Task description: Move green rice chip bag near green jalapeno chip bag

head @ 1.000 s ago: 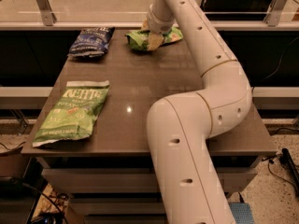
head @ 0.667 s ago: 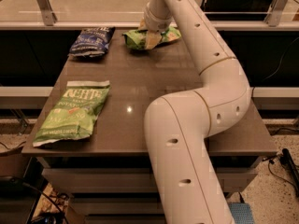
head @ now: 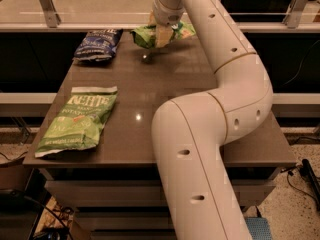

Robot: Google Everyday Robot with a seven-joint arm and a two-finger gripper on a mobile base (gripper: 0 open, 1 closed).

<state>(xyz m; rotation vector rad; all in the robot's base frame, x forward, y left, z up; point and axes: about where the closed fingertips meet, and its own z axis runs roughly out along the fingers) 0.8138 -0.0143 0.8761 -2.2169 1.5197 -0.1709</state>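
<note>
The green rice chip bag (head: 143, 37), small, wrinkly and bright green, hangs a little above the far end of the table, with a small shadow under it. My gripper (head: 161, 36) reaches down from the arm at the top of the view and is shut on the middle of this bag. The green jalapeno chip bag (head: 77, 121), larger and flat with white lettering, lies near the table's front left corner, far from the gripper.
A dark blue chip bag (head: 98, 44) lies at the table's far left. The brown table (head: 150, 99) has a ledge with metal posts (head: 45, 4) behind it. My white arm covers the table's right front part.
The gripper has risen and shifted slightly left, carrying the green rice chip bag up off the table. The other two bags have not moved.
</note>
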